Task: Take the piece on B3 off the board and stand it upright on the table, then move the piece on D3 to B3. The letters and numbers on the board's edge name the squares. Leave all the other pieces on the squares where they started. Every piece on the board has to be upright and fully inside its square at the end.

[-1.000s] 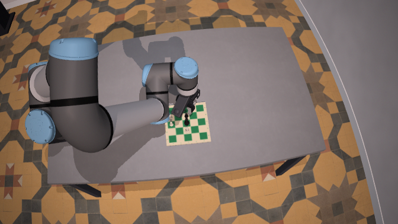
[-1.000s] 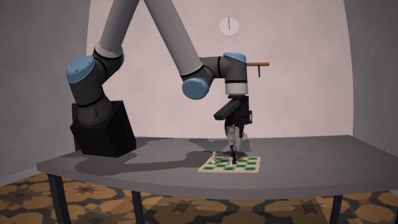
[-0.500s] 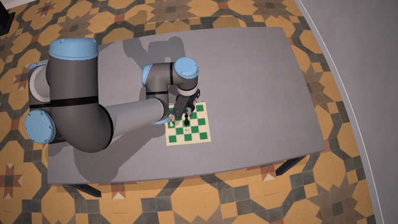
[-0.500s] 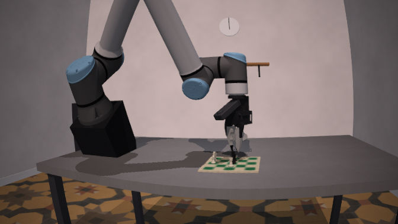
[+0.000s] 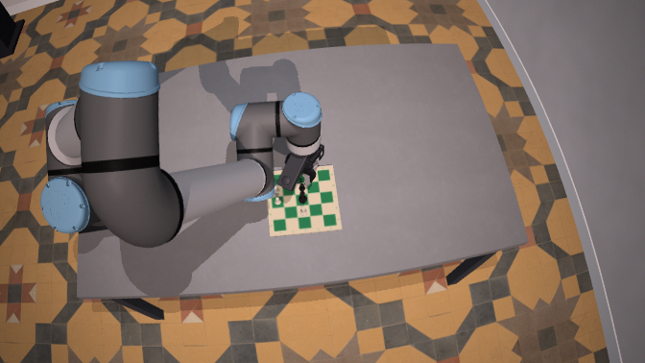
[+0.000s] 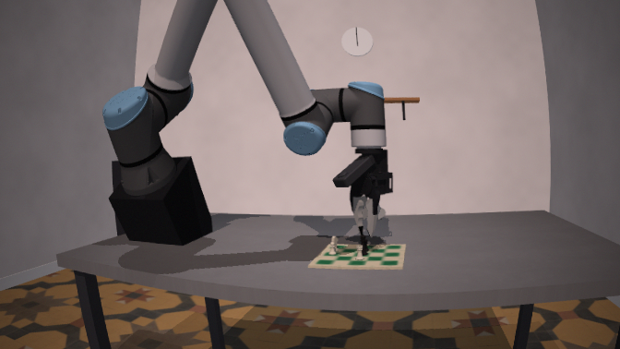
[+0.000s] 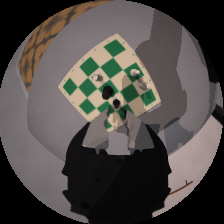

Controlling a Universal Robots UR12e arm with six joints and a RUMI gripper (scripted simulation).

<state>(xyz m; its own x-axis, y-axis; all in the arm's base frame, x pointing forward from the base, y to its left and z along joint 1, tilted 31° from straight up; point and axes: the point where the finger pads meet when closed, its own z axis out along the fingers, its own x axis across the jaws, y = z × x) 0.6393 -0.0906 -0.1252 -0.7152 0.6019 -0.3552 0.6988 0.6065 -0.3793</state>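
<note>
The green and cream chessboard [image 5: 307,202] lies on the grey table and also shows in the exterior view [image 6: 360,257] and the wrist view [image 7: 111,75]. A black piece [image 5: 302,194] [image 6: 364,246] stands upright near the board's middle. A white piece [image 5: 277,198] [image 6: 333,245] stands at the board's left edge. Another small white piece [image 5: 302,209] stands in front of the black one. My gripper [image 6: 365,231] points straight down just above the black piece, its fingers a little apart with nothing between them. In the wrist view the fingertips frame a black piece [image 7: 116,104].
The arm's black base [image 6: 159,203] stands on the table's far left corner. The arm's forearm [image 5: 211,187] reaches over the table to the left of the board. The table edge [image 5: 480,254] runs to the right of and in front of the board.
</note>
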